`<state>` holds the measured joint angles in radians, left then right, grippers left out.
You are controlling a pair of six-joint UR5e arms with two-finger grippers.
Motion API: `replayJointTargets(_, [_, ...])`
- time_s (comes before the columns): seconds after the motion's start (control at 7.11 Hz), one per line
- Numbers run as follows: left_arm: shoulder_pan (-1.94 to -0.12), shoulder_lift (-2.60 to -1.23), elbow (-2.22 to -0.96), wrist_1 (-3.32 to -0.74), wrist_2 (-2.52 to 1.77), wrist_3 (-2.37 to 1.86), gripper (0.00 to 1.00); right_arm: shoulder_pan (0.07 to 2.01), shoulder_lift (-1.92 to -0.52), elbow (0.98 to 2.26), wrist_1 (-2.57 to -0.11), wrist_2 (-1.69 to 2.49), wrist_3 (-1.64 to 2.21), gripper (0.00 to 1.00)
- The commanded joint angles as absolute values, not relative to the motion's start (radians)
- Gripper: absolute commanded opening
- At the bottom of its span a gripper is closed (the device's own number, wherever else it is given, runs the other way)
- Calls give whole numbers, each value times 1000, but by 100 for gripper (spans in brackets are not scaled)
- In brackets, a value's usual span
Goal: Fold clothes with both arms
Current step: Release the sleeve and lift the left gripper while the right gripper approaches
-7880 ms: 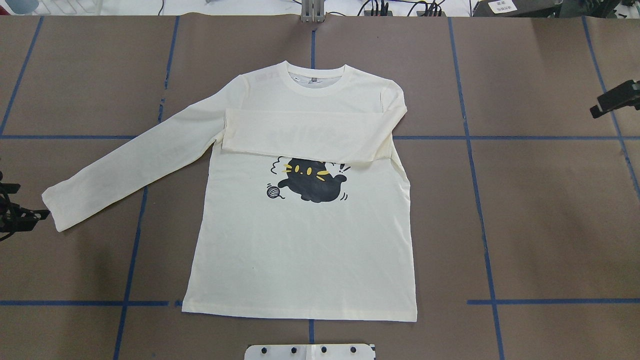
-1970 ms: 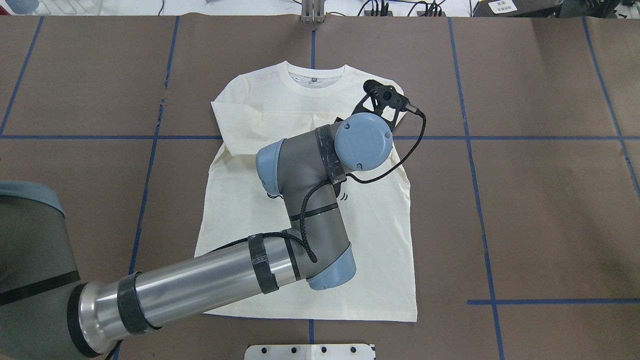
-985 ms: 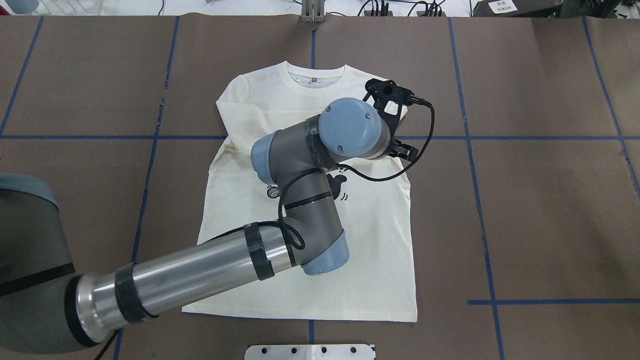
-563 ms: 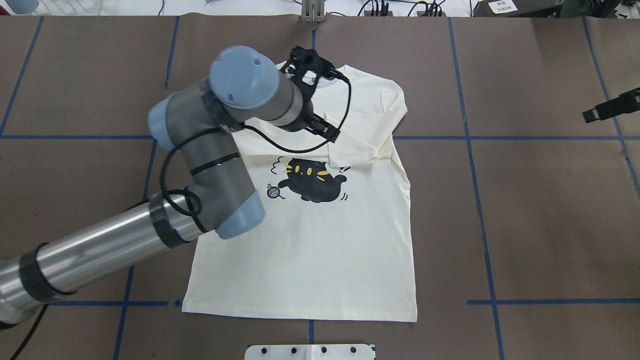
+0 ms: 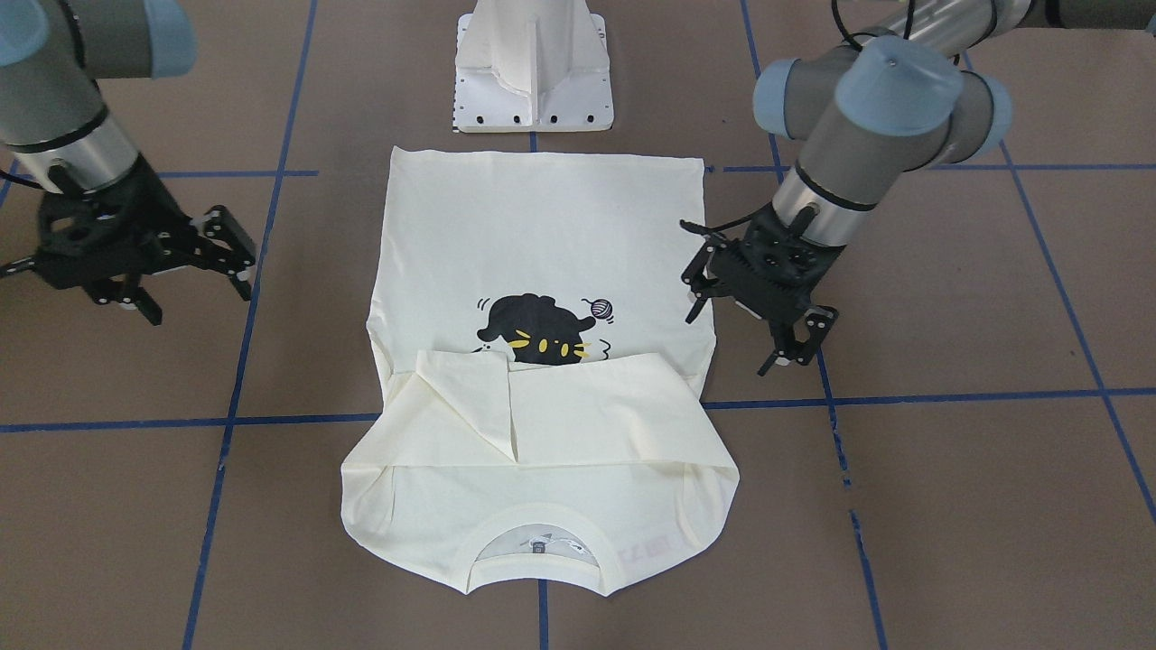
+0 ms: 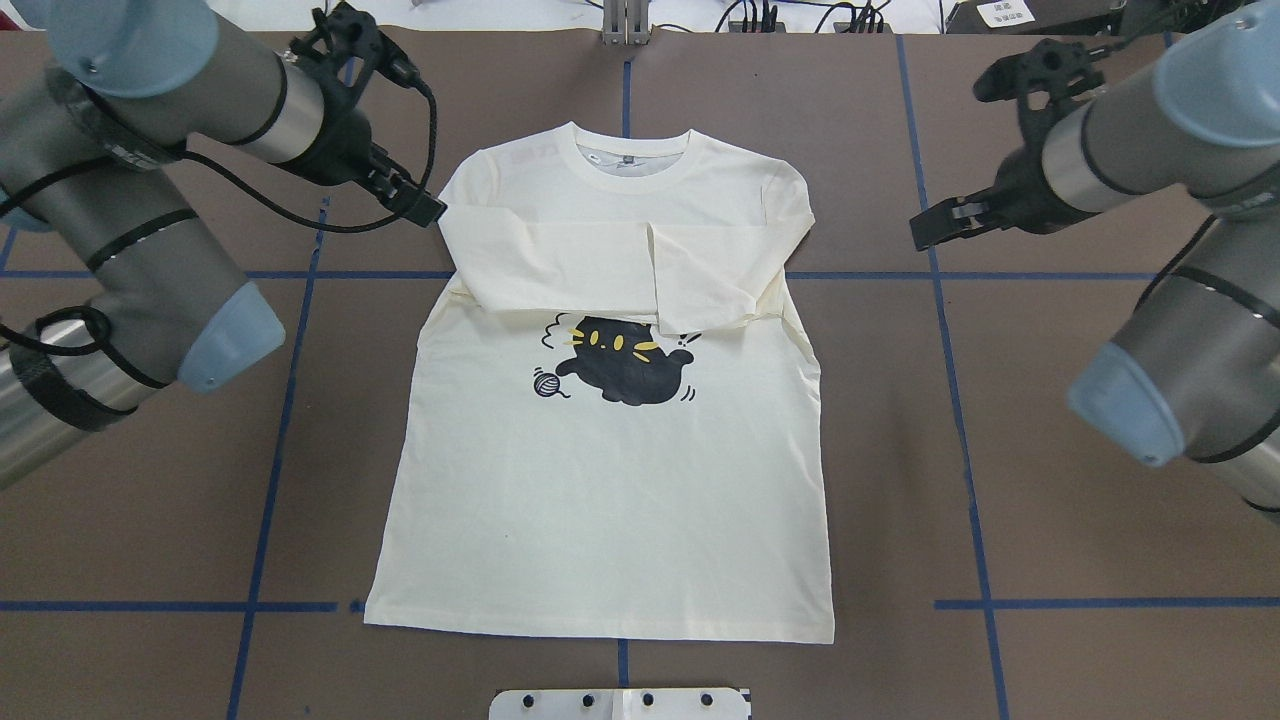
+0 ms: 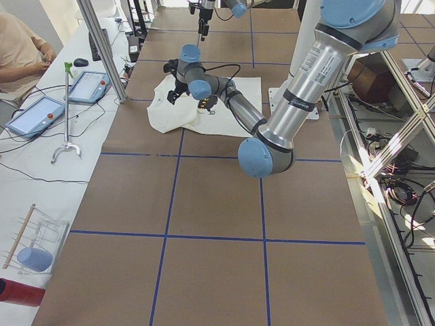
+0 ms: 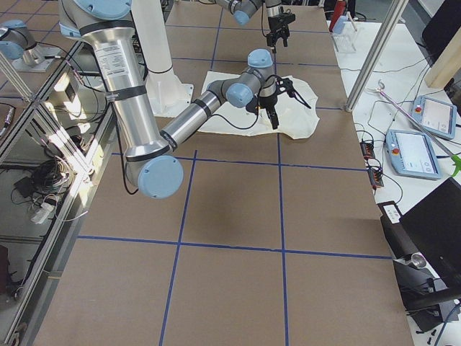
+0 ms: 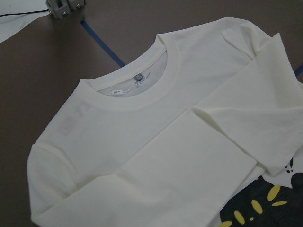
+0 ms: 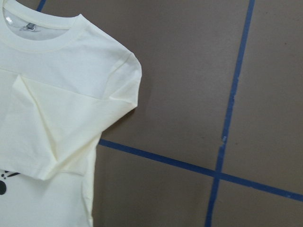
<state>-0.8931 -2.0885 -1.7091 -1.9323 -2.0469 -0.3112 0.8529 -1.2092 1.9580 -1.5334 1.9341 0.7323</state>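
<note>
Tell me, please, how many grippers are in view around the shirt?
2. The left gripper hangs open just beside one side edge of the shirt; the right gripper hangs open over the table on the opposite side, well clear of it.

Cream shirt [image 5: 542, 226] flat on brown table [image 5: 948, 316], print side up, collar [image 5: 537, 533] toward view's bottom, hem near white pedestal base [image 5: 533, 63]. Both sleeves [image 5: 578, 411] folded across chest, overlapping, covering part of black cat print [image 5: 533, 334]. On view's right, left gripper [image 5: 727, 346] just beside shirt edge, jaws apart, empty. On view's left, right gripper [image 5: 200, 305] well apart from shirt, jaws apart, empty.
</note>
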Motion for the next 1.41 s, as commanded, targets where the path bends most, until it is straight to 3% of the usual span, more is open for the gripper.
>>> replayJointTargets(0.0, [-959, -2005, -1749, -1937, -2074, -192, 100, 673, -1027, 1903, -1706, 1742, 872, 92])
replayJointTargets(0.56, [-960, -2000, -1761, -1939, -2120, -206, 100, 516, -800, 1576, -1698, 1490, 974, 64])
replayJointTargets(1.27, [-960, -1999, -1761, -1939, -2118, -236, 100, 459, -640, 1281, -1602, 1422, 1040, 60])
